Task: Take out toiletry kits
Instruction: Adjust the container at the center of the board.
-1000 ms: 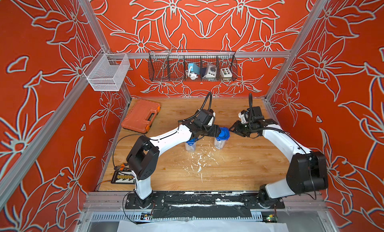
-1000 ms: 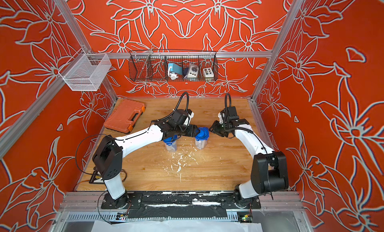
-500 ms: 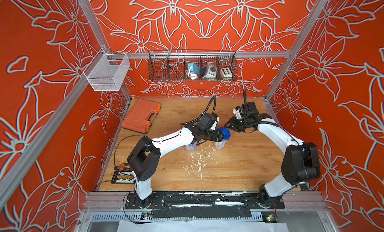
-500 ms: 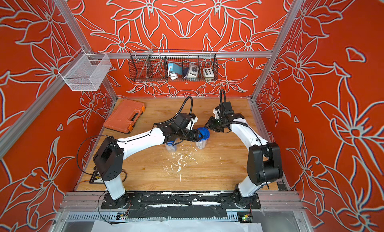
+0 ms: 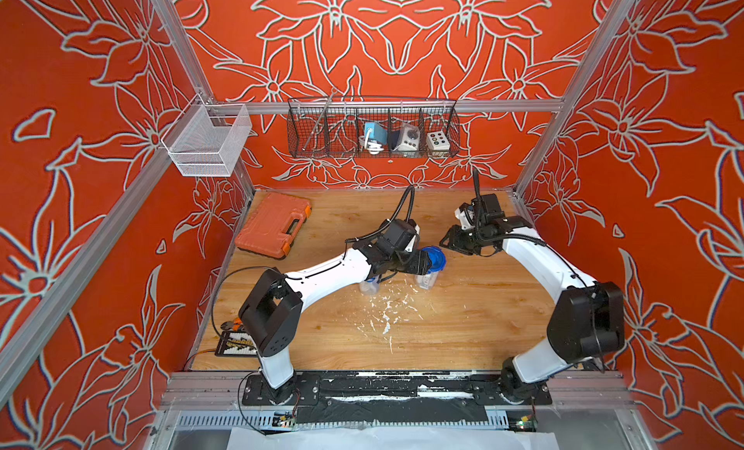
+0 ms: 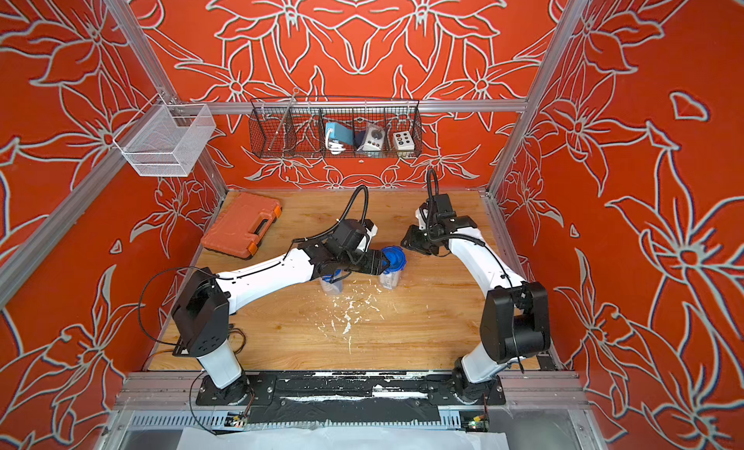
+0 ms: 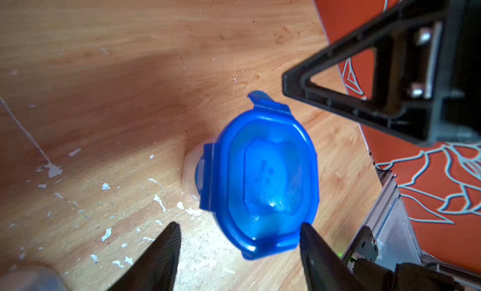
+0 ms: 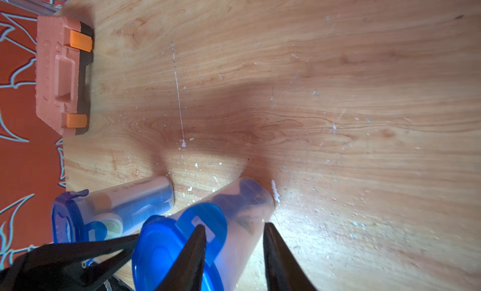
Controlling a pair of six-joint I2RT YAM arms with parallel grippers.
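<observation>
while left gripper [image 7: 240, 224] gapes over the blue lid [image 7: 268, 177], right gripper [image 8: 234, 225] seems released too.

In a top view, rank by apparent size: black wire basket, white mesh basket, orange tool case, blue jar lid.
1. black wire basket
2. white mesh basket and orange tool case look alike, and the basket hangs nearer the camera: unranked
3. blue jar lid

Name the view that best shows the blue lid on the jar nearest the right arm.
Left wrist view: the blue lid faces the camera, whole and large. Both top views show it small. The right wrist view shows it slanted, partly hidden.
</observation>
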